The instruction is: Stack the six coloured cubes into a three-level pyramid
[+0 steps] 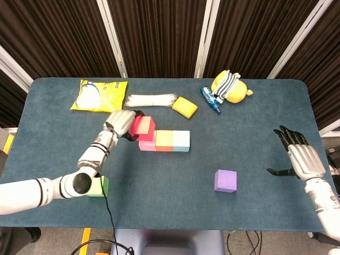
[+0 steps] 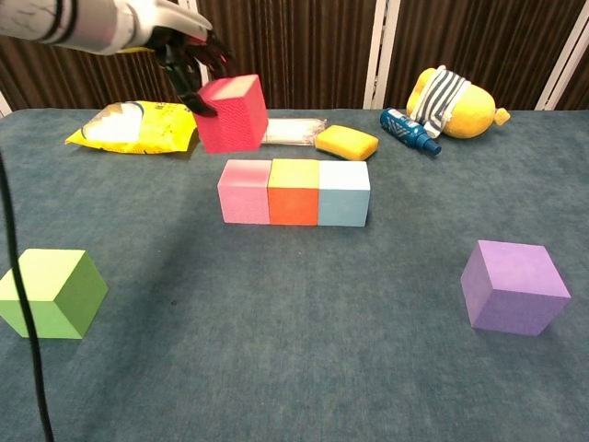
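The red cube is gripped by the left robot hand above the pink cube; the right robot hand is held open, empty.

Red cube, purple cube

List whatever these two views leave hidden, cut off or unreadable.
- Right hand: absent from the chest view; only the head view shows it.
- Green cube: in the head view the left arm covers much of it; in the chest view the left edge clips it.
- Left hand: the fingers behind the red cube are hidden in the chest view.
- Yellow bag: print too small to read.
- Blue bottle: label unreadable.
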You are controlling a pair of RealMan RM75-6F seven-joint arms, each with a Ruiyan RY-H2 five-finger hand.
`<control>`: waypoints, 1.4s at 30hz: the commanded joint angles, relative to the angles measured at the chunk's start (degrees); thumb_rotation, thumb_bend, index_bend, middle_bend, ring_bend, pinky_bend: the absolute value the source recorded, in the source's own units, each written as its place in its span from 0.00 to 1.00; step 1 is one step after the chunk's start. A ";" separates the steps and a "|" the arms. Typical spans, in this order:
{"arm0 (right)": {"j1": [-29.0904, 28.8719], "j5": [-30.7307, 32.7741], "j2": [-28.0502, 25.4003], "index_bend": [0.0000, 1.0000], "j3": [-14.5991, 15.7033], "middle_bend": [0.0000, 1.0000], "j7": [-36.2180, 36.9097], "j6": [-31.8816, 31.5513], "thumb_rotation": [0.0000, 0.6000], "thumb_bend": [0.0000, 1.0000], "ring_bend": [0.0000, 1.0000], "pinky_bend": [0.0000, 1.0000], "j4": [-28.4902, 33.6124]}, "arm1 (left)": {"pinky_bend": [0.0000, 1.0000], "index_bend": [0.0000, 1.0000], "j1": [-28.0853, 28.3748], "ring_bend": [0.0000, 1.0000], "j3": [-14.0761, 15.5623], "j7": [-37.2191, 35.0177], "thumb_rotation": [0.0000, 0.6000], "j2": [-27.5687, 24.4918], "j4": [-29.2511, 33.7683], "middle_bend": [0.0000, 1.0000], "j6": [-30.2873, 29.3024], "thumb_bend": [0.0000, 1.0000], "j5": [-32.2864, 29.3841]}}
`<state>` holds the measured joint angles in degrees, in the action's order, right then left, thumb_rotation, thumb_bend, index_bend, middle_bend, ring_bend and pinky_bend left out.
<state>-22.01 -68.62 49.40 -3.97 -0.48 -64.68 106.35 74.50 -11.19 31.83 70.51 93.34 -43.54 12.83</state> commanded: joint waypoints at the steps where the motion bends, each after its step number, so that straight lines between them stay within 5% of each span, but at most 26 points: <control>1: 0.41 -0.57 0.13 0.00 -0.07 0.04 0.74 0.20 0.88 0.19 0.00 0.03 -0.53 | 0.36 0.23 5.49 0.39 2.25 5.39 1.00 4.23 -1.14 0.44 -4.53 0.35 -7.88; 10: 0.88 -1.32 0.38 0.00 -0.33 0.05 2.21 1.03 0.88 0.19 0.00 0.03 -1.63 | 0.36 0.22 8.68 0.39 2.84 10.33 1.00 8.87 -3.98 0.43 -8.73 0.35 -12.38; 42: 2.79 -2.27 -0.27 0.00 -1.51 0.05 3.96 1.72 0.88 0.19 0.00 0.03 -2.27 | 0.37 0.20 7.63 0.40 -3.49 13.81 1.00 15.24 -7.62 0.43 -11.31 0.35 -15.88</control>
<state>-19.23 -70.87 49.12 -5.47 3.45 -62.98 104.10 82.16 -14.61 45.55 85.67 85.79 -54.87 -3.06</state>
